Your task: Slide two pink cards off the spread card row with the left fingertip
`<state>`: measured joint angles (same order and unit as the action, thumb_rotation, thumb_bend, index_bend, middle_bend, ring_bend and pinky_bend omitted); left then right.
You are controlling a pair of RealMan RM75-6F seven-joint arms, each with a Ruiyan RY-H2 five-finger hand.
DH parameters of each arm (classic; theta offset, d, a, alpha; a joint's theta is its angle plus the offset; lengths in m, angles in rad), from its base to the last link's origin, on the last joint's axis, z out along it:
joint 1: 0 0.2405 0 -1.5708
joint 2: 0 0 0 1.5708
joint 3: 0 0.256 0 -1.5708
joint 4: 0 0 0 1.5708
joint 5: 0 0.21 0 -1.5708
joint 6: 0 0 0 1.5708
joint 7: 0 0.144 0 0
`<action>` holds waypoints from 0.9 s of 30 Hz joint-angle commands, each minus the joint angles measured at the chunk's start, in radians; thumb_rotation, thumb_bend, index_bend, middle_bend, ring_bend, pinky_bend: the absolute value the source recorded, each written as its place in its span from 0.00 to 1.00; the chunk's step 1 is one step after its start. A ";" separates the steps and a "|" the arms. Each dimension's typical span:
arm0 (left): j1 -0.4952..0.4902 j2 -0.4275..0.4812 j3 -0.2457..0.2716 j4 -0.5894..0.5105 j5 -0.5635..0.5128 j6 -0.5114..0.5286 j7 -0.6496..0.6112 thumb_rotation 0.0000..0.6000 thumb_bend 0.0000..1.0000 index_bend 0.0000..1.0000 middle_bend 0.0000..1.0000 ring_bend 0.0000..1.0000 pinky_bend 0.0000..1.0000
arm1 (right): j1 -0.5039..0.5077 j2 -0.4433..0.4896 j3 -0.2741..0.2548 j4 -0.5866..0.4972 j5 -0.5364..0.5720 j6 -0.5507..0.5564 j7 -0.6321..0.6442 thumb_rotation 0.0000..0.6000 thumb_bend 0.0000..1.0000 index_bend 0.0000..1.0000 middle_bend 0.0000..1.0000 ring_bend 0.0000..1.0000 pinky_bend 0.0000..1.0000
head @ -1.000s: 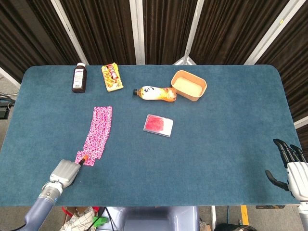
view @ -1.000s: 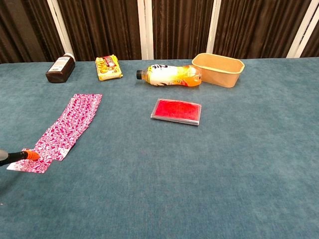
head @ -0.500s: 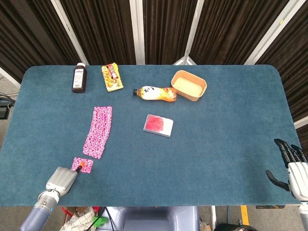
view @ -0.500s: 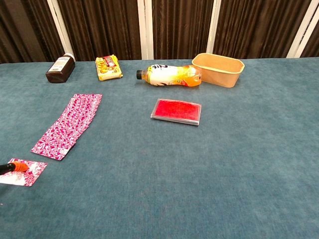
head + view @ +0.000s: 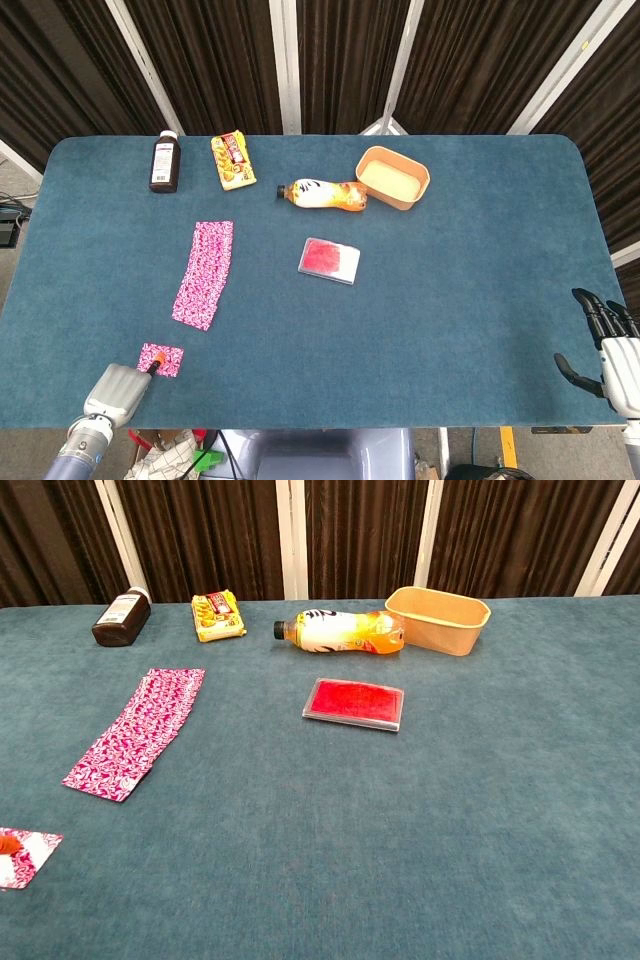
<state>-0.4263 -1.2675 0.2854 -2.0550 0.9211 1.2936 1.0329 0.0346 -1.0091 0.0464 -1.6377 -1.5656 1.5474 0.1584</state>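
Observation:
The spread row of pink patterned cards [image 5: 205, 272] lies on the left half of the table, also seen in the chest view [image 5: 138, 731]. A separate pink card [image 5: 161, 359] lies apart from the row's near end, close to the front edge; I cannot tell whether it is one card or two stacked. My left hand [image 5: 115, 390] is at the front left corner, and its single outstretched orange fingertip [image 5: 152, 367] presses on that card [image 5: 24, 856]. At the front right edge my right hand [image 5: 606, 347] has its fingers spread and holds nothing.
At the back stand a brown bottle [image 5: 165, 162], a yellow snack pack [image 5: 232, 161], a lying orange drink bottle [image 5: 322, 193] and a tan bowl [image 5: 392, 177]. A red packet [image 5: 329, 260] lies mid-table. The blue table edge [image 5: 330, 424] runs just beyond the loose card.
The left fingertip has dragged the loose card off the row's near end and further toward the front edge. The row itself and the right hand stay put.

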 commanded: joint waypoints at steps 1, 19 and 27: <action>0.005 0.005 0.001 -0.009 0.017 0.009 -0.003 1.00 0.93 0.08 0.87 0.76 0.70 | 0.001 0.000 0.000 -0.001 0.000 -0.001 0.000 1.00 0.31 0.00 0.13 0.22 0.14; -0.045 0.070 -0.122 0.008 0.111 -0.044 -0.187 1.00 0.93 0.08 0.87 0.77 0.71 | 0.000 0.000 -0.004 -0.003 -0.008 -0.002 -0.001 1.00 0.31 0.00 0.13 0.22 0.14; -0.161 0.012 -0.219 0.123 -0.084 -0.211 -0.178 1.00 0.93 0.08 0.87 0.77 0.71 | 0.002 0.000 0.000 0.001 0.002 -0.007 0.004 1.00 0.31 0.00 0.13 0.22 0.14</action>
<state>-0.5462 -1.2296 0.0995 -1.9734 0.8885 1.1306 0.8502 0.0361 -1.0092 0.0459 -1.6374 -1.5641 1.5411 0.1617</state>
